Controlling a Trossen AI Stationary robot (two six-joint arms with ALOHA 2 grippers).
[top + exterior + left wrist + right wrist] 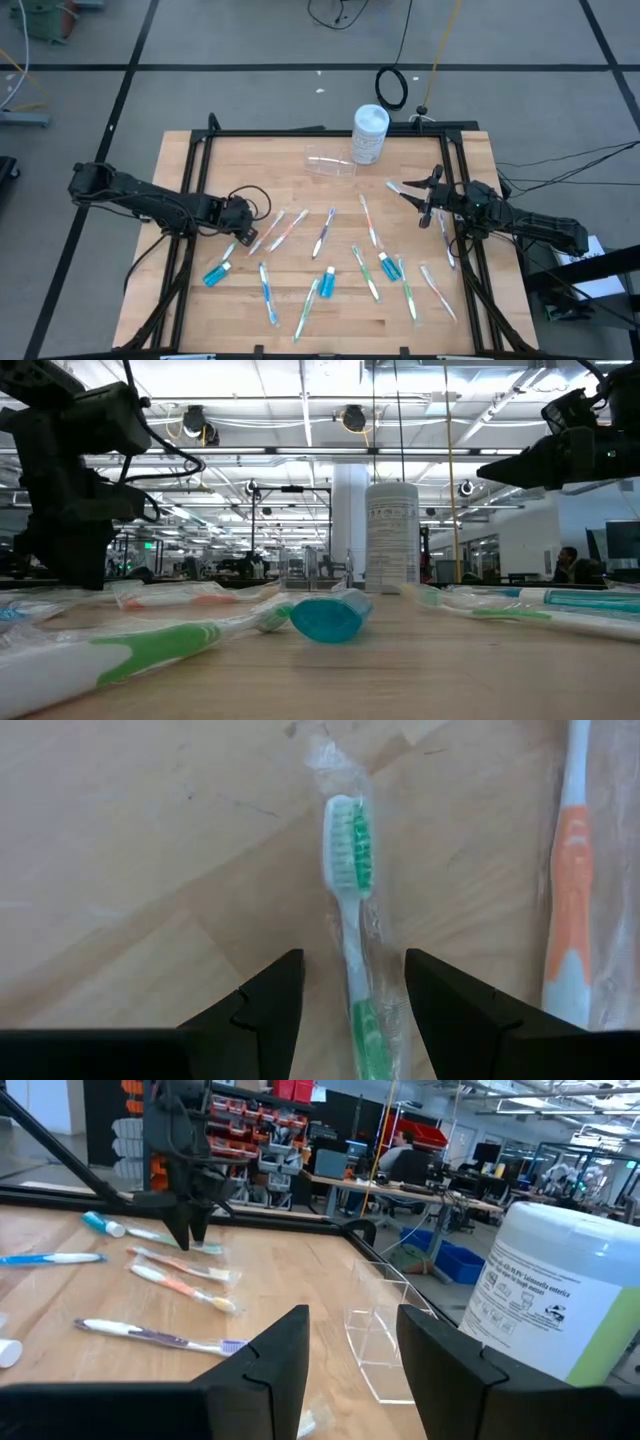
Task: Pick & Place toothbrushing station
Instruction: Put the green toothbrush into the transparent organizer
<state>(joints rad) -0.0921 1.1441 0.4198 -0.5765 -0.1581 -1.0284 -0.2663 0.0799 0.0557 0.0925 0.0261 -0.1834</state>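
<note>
A green-and-white toothbrush (348, 870) in a clear wrapper lies flat on the wooden table. My left gripper (352, 960) points down over it, open, with one finger on either side of the handle and a gap on both sides. In the high view that gripper (243, 232) is at the table's left. An orange toothbrush (570, 890) lies beside it. Several more toothbrushes (325, 232) and three blue tubes (217, 272) are scattered on the table. The clear box sits toward the far edge. My right gripper (408, 190) hovers open at the right, level, facing the box (385, 1330).
A tall white canister (369, 133) stands at the far edge beside the box. A black frame (300, 131) runs along the table's edges. Bare wood (210, 180) lies at the far left of the table.
</note>
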